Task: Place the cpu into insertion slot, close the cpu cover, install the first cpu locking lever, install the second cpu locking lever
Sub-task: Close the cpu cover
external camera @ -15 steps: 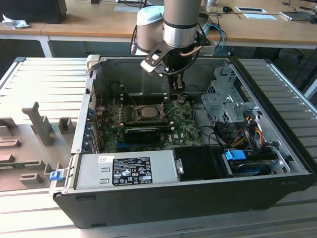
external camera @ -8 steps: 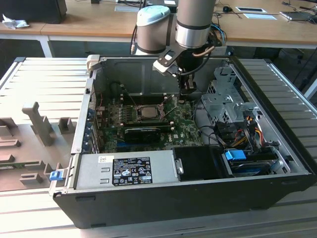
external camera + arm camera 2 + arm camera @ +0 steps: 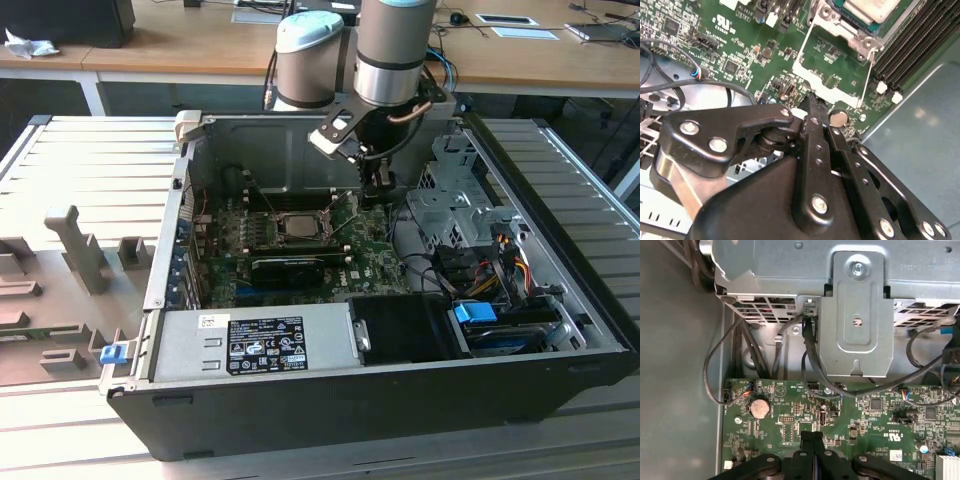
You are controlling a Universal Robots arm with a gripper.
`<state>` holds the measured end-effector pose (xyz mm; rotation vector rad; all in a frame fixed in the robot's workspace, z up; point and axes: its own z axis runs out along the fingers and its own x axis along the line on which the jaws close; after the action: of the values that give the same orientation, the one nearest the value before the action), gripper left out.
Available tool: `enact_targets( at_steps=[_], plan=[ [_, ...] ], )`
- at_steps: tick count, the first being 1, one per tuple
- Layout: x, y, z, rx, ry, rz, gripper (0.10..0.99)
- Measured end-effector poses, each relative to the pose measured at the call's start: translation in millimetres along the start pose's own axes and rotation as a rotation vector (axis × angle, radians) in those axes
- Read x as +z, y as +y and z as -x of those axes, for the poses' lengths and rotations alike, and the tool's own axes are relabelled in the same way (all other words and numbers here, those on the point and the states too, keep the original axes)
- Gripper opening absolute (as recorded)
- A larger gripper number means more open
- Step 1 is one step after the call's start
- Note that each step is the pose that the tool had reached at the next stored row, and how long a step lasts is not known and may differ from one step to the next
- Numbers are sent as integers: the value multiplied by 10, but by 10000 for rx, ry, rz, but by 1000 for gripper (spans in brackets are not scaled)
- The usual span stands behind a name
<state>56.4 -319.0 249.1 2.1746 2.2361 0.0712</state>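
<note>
Where the open computer case (image 3: 400,405) comes nearest in the exterior view, a grey power supply (image 3: 255,345) lies along its front edge. Just beyond it a long black card (image 3: 290,265) stands on the green motherboard (image 3: 370,250).

Beyond the card, the cpu (image 3: 297,224) lies flat in the insertion slot (image 3: 272,227) with its pale face up. In the second wrist view, the cpu cover (image 3: 835,22) shows as an open metal frame swung away from the chip. Its thin sides run from the socket's edge out over the board. It is not latched.

Slightly farther, to the exterior view's right of the slot and apart from it, the gripper (image 3: 378,195) hangs low over the motherboard. Both wrist views show its black fingers (image 3: 806,440) pressed together with nothing between them. Their tips are above bare board near a coin battery (image 3: 760,408). Contact with the board cannot be judged.

Farther right stands the metal drive cage (image 3: 450,195). The grey arm (image 3: 395,50) rises at the far wall, with a wooden desk (image 3: 180,50) behind it.
</note>
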Motion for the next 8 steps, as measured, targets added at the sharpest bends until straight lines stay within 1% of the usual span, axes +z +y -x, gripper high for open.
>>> enact_targets(
  at_steps=[2, 5, 8],
  plan=[
    [-2, -18, 0, -9, 63, -1, 106],
    [-4, -69, -1, -10, 66, 0, 106],
    [-5, -83, -1, -12, 67, 0, 106]
  ],
)
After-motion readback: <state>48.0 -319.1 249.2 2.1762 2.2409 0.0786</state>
